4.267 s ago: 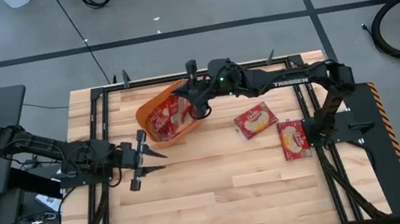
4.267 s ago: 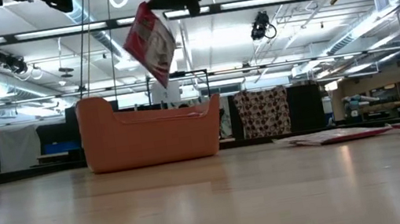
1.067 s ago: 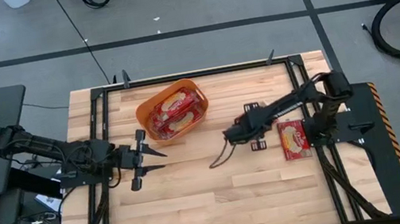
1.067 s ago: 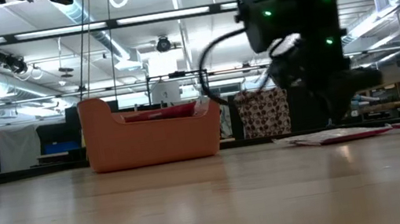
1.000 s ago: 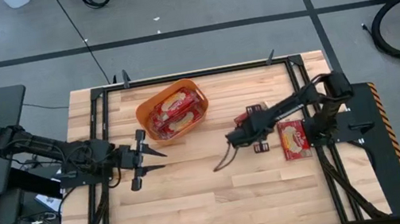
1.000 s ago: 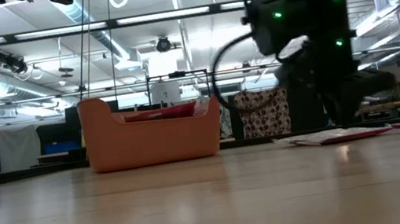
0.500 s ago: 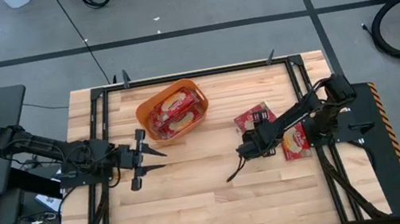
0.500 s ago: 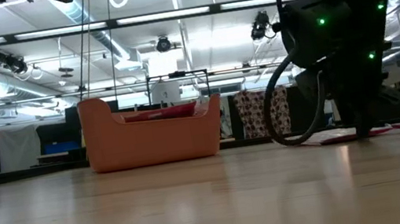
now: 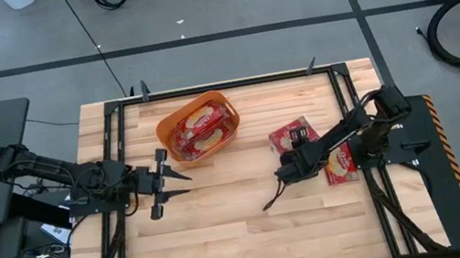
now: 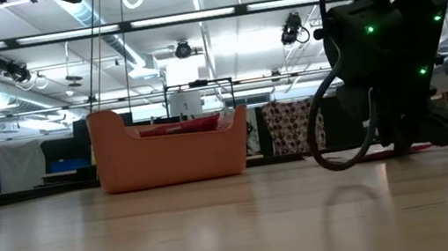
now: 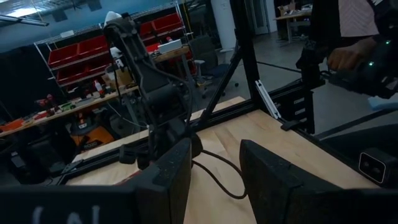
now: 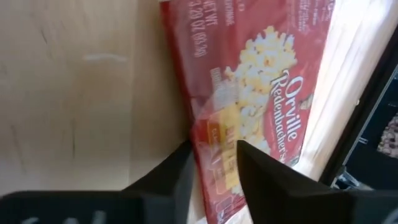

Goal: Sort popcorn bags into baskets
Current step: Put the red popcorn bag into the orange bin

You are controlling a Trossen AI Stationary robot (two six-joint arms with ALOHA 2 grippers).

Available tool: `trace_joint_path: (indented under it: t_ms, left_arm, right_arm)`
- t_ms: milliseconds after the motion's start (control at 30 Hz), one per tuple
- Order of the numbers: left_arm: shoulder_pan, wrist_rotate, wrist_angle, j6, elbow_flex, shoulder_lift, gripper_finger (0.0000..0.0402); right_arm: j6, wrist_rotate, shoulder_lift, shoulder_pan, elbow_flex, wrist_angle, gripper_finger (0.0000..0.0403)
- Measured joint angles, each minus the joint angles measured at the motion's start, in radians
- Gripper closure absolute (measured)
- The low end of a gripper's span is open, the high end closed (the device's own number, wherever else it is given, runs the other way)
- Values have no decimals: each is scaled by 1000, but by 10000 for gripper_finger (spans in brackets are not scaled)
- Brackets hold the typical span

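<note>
From above, we see the orange basket (image 9: pixel 199 130) holding red popcorn bags (image 9: pixel 200 126) near the table's (image 9: pixel 228 231) far edge. Two more bags (image 9: pixel 290 132) lie at the right. The right gripper (image 9: pixel 310 155) reaches low at the left one. At table height, the basket (image 10: pixel 170 154) stands left. In the right wrist view, its parted fingers (image 12: pixel 264 171) straddle a bag's (image 12: pixel 255 106) edge. The left gripper (image 9: pixel 163 183) waits left, fingers spread.

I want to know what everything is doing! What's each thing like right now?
Basket: upright, popcorn bags inside.
Bag: flat on the table, partly under the right arm.
Second bag: flat near the table's right edge.
Right gripper: open, down at a bag.
Left gripper: open, waiting left of the basket.
</note>
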State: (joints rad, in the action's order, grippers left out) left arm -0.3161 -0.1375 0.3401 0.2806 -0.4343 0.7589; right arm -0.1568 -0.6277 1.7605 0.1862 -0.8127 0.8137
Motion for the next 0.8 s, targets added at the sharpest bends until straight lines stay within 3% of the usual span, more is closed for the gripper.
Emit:
trace_joint_path:
  t_ms: [233, 500, 800]
  left_arm:
    - [0, 0, 0, 0, 0, 0, 260]
    - [0, 0, 0, 0, 0, 0, 260]
    - [0, 0, 3, 1, 0, 0, 260]
  right_arm:
    - [9, 42, 0, -28, 19, -52, 391]
    - [-31, 11, 0, -4, -29, 7, 397]
    - [-44, -53, -98, 35, -157, 47, 399]
